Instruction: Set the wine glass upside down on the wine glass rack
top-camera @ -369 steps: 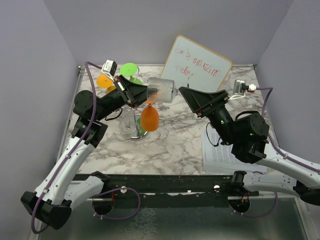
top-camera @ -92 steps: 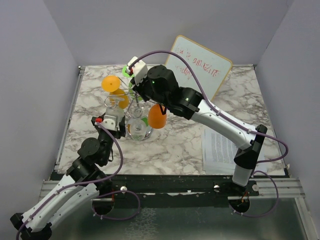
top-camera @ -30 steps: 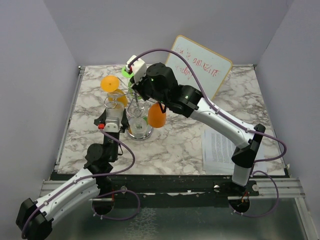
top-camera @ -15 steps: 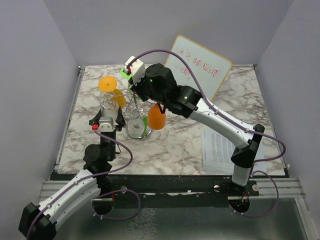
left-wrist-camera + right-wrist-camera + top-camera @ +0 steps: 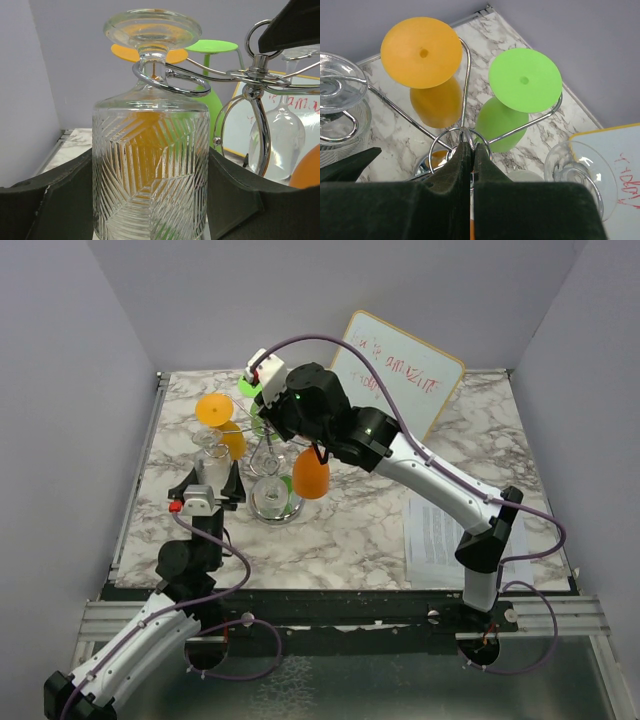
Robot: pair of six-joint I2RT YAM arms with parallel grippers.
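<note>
1. Glass [image 5: 150, 165]: clear, cut pattern. It is upside down at the rack [image 5: 270, 500], with the stem inside a curled wire loop and the foot still clear above the loop. In the overhead view it sits at 9 o'clock from the central post.
2. Left gripper [image 5: 209, 483]: at 8 o'clock from the rack base, level with the bowl of the glass. The fingers [image 5: 50, 200] are spread apart, one on each side of the bowl (contact with the bowl cannot be confirmed).
3. Right gripper [image 5: 471, 146]: above the post. The fingers are together, clamped on the ring at the top of the post.
4. Other items on the rack, all inverted:
   - orange glass [image 5: 421, 52] at 10 o'clock;
   - green glass [image 5: 525, 80] at 12 o'clock;
   - second orange glass [image 5: 311, 475] at 4 o'clock;
   - second clear glass [image 5: 575, 170] just beside the green one.
5. Table [image 5: 350, 530]: marble pattern. A whiteboard [image 5: 395, 375] leans at 2 o'clock, and a paper [image 5: 435, 535] lies at 4 o'clock, well apart from the rack.
</note>
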